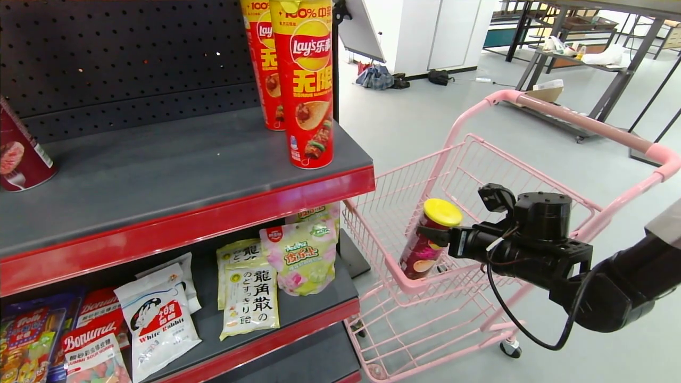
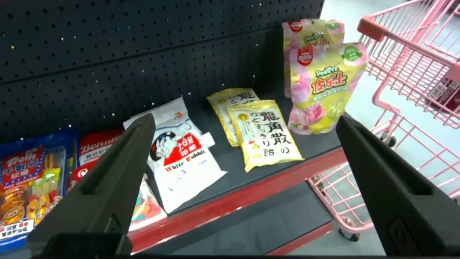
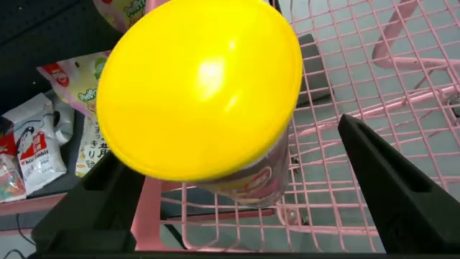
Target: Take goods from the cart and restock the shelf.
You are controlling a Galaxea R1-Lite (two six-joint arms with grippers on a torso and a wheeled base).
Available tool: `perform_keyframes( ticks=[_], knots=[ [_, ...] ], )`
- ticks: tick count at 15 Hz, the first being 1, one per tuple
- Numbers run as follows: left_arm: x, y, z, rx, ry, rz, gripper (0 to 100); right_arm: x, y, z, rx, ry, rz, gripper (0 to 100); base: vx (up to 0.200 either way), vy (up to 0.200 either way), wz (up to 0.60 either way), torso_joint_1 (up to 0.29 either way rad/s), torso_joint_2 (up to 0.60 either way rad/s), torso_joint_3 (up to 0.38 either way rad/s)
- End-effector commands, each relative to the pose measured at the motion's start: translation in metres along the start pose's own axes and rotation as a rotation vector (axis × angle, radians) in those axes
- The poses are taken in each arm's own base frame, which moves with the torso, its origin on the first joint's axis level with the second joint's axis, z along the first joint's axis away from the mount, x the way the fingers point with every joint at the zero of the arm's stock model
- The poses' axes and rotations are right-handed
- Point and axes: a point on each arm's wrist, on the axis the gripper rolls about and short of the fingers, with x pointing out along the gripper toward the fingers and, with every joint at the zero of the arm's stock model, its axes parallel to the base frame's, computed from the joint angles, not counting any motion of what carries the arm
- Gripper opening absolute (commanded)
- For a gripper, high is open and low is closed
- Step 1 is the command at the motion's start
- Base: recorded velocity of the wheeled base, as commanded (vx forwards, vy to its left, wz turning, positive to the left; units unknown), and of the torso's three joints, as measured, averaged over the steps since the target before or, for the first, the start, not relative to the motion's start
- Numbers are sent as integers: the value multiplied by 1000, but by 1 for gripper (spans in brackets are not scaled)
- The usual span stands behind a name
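A dark red chip can [image 1: 425, 247] with a yellow lid [image 1: 442, 211] leans tilted inside the pink cart [image 1: 580, 123], against its near corner. My right gripper [image 1: 433, 234] is open around the can's upper part, just below the lid. In the right wrist view the can [image 3: 201, 93] sits between the spread fingers [image 3: 381, 180], with a gap on one side. Before the lower shelf, my left gripper [image 2: 244, 122] hangs open with nothing in it. Two tall red chip cans [image 1: 308, 85] stand on the grey upper shelf [image 1: 159, 170].
Another dark red can [image 1: 18, 154] stands at the upper shelf's left end. Snack bags [image 1: 250, 298] and a white candy bag [image 2: 176, 155] lie on the lower shelf [image 2: 237, 191]. Between the cans the upper shelf has free room. Tables stand far behind the cart.
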Motion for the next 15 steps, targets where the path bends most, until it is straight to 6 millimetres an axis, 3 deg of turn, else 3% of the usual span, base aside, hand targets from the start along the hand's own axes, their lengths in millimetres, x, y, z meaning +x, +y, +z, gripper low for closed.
perform_keyframes(
  ticks=[1,7,12,13,15],
  knots=[
    [0,0,0,0,1,0,100,11,-3,-5,1,6,0,100,0,0,0,0,0,0],
    [0,0,0,2,1,0,100,26,-6,-15,-7,-16,17,100,0,0,0,0,0,0],
    [0,0,0,2,1,0,100,42,-6,-9,-24,-51,26,100,0,0,0,0,0,0],
    [0,0,0,3,1,0,100,43,-5,-8,-23,-61,29,0,0,0,0,0,0,0],
    [0,0,0,3,-1,0,100,45,-6,-7,-23,-70,31,0,0,0,0,0,0,0]
  ],
)
